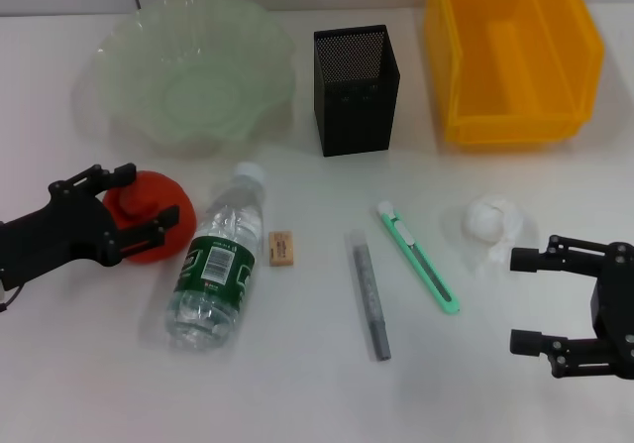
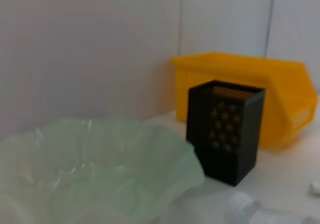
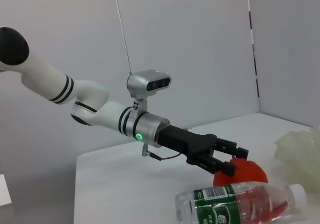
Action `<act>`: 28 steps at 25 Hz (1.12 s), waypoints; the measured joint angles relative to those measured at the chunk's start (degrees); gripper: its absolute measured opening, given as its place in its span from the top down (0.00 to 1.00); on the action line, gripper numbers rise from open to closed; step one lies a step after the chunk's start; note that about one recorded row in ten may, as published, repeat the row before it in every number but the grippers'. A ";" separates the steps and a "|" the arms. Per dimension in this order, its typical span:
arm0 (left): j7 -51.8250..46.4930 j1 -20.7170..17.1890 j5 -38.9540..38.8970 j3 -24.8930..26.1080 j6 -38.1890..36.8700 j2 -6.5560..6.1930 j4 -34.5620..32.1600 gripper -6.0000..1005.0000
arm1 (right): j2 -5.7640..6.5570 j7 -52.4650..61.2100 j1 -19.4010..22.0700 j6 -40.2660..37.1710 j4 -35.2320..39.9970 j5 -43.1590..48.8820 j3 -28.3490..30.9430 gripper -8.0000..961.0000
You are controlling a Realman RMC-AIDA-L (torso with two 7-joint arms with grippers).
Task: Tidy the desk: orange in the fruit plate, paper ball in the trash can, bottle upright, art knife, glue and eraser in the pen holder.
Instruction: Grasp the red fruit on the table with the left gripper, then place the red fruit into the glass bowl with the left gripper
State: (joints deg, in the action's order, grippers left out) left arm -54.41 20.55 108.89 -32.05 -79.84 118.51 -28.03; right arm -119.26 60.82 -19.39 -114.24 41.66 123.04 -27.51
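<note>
So the left claw (image 1: 134, 210) is at the orange (image 1: 149, 215) right now, fingers spread on either side of it, and I can't tell for sure if they're actually pressing on it yet or just bracketing it. The orange sits on the white counter (image 1: 297, 384), just in front of the pale-green fruit plate (image 1: 193, 71) and right beside the bottle (image 1: 218, 265), which is lying on its side with the cap pointing toward the plate. Looks to me like the orange step is the one in hand. Next move, I'd say: close on the fruit, lift it clear of the bottle, carry it over the wavy rim and let go inside. The right claw (image 1: 530, 299) hangs open near the front right of the counter, close to the paper ball (image 1: 490, 220) but apart from it, so probably lined up for the trash can (image 1: 510, 56) job. Everything else is untouched: eraser (image 1: 281, 247) next to the bottle, glue (image 1: 369, 294) and art knife (image 1: 418, 257) lying side by side in the middle, pen holder (image 1: 357, 91) standing behind them.
</note>
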 joint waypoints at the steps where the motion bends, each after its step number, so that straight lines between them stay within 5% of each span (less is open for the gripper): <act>1: 0.10 0.15 0.00 -0.18 2.06 0.08 0.49 0.19 | 0.00 0.11 -0.02 0.14 0.00 0.01 -0.05 0.18; 6: -1.46 0.59 -0.04 0.06 5.68 0.13 0.72 0.19 | 0.00 0.26 0.10 0.34 0.00 0.13 -0.13 0.19; 19: -1.85 0.22 -2.54 0.32 5.10 0.18 0.30 0.69 | -0.09 0.36 0.40 0.44 0.00 0.05 0.52 0.21; 23: -1.78 -1.59 -14.18 1.23 -2.29 0.16 -1.97 0.81 | -0.09 0.38 0.41 0.45 0.00 0.01 0.55 0.21; 28: -3.26 5.17 -18.71 0.59 -1.46 0.10 -2.93 0.84 | -0.10 0.40 0.29 0.43 0.00 0.00 0.54 0.22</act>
State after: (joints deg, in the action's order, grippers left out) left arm -57.67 25.72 90.18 -31.46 -81.30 118.61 -30.97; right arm -119.36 61.22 -19.10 -113.81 41.66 123.04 -26.98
